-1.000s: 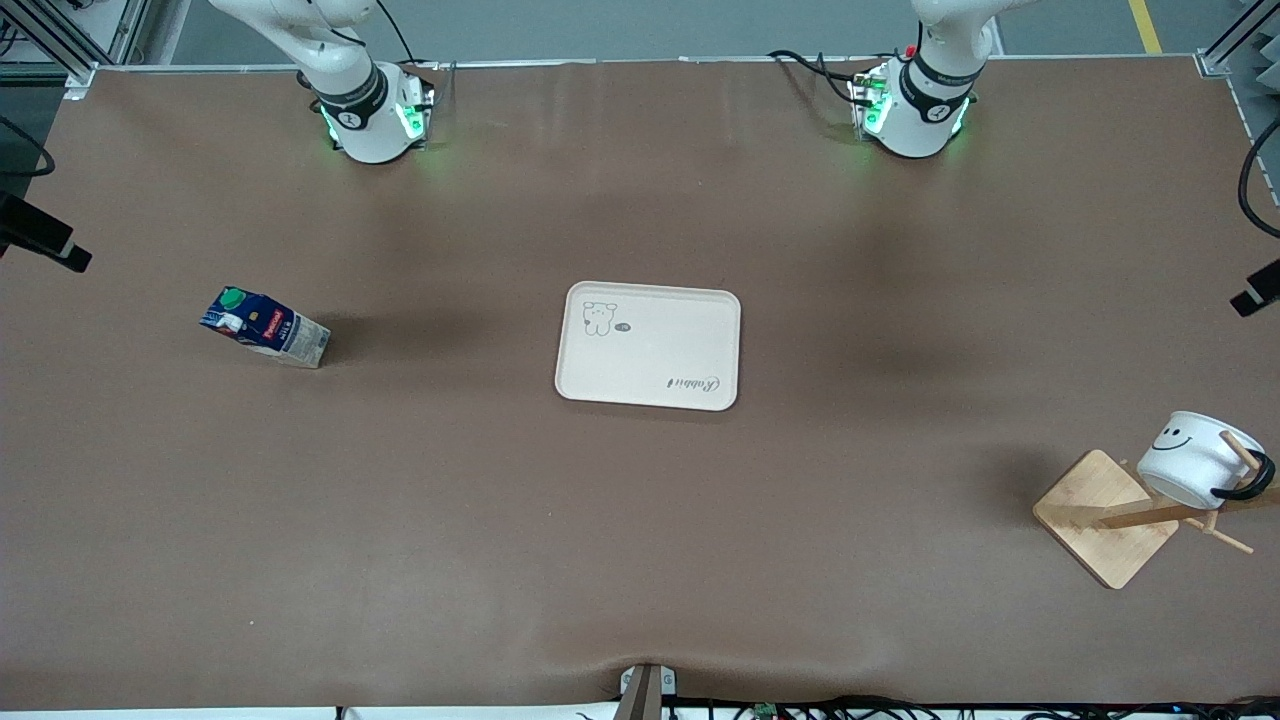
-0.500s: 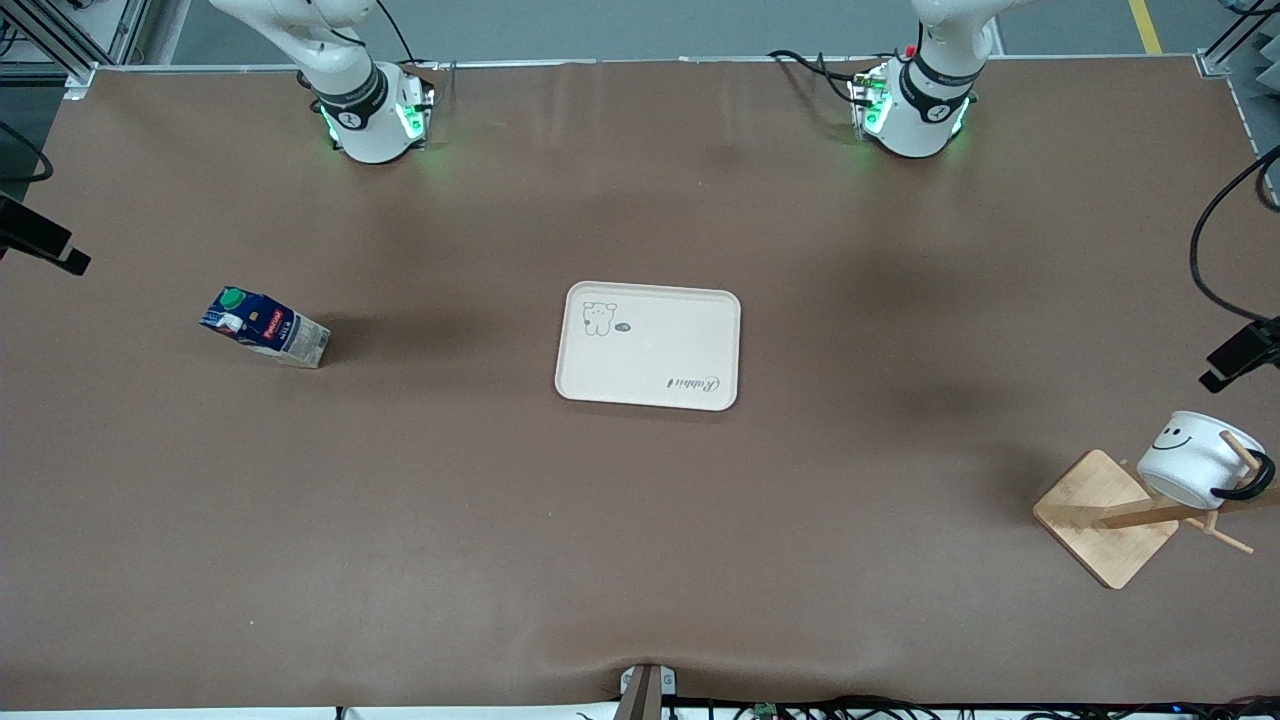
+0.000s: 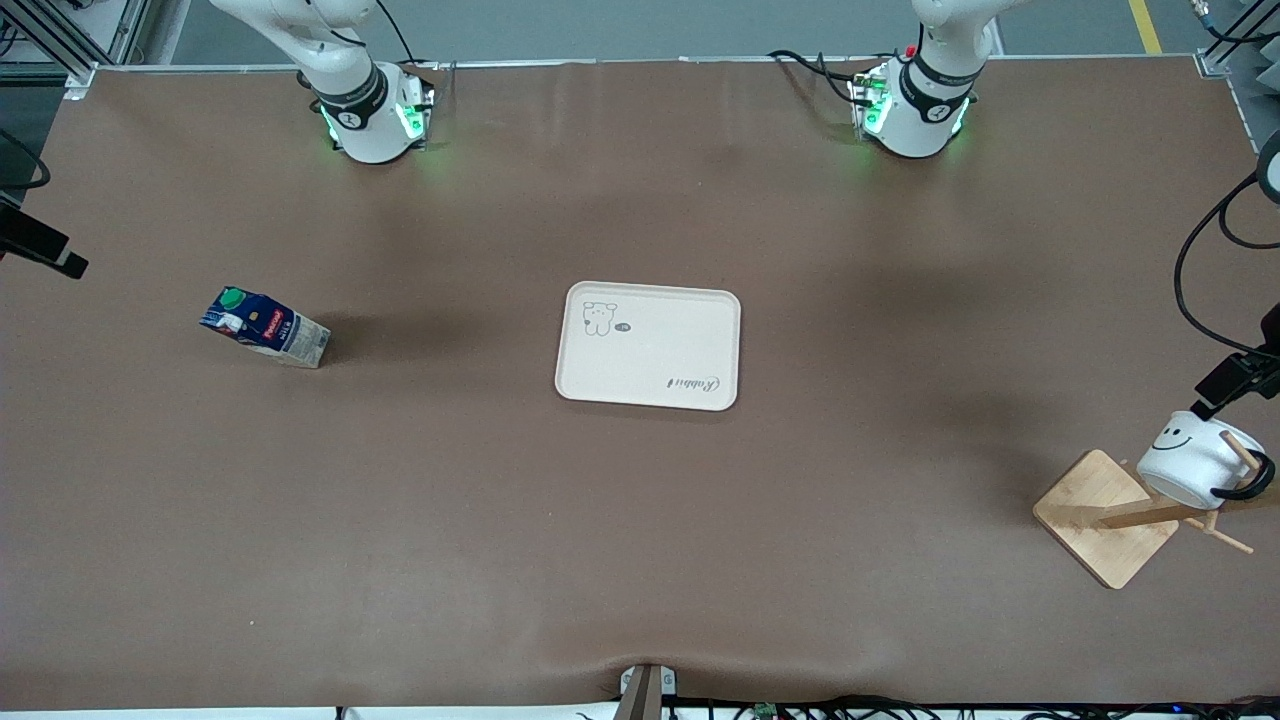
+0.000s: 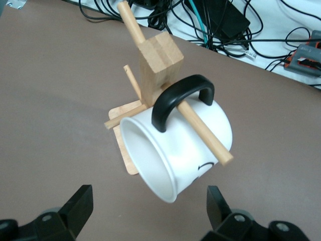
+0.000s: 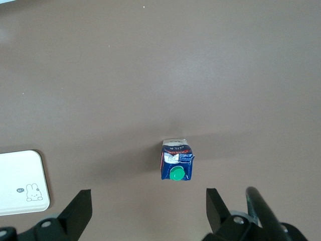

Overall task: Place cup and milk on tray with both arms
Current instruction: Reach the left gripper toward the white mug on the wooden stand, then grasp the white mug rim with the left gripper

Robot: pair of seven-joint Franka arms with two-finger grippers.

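The cream tray [image 3: 648,346] lies at the middle of the table; its corner shows in the right wrist view [image 5: 22,183]. The milk [image 3: 265,328] stands toward the right arm's end. My right gripper [image 5: 149,211] is open and empty, high over the table beside the milk [image 5: 175,160]; only part of it shows in the front view [image 3: 45,255]. The cup [image 3: 1195,458] hangs by its black handle [image 4: 180,98] on a peg of the wooden rack, toward the left arm's end. My left gripper [image 4: 149,211] is open just above the cup [image 4: 185,145], apart from it, and shows partly in the front view [image 3: 1232,382].
The rack's square wooden base [image 3: 1100,515] and post [image 4: 159,65] stand under and beside the cup, with thin pegs sticking out. Cables lie along the table's edge [image 4: 220,25]. Both arm bases [image 3: 375,115] [image 3: 915,110] stand at the edge farthest from the front camera.
My left gripper has come down and toward the front camera, from well clear of the cup to just above it. The right gripper has barely shifted. Cup, milk and tray have not moved.
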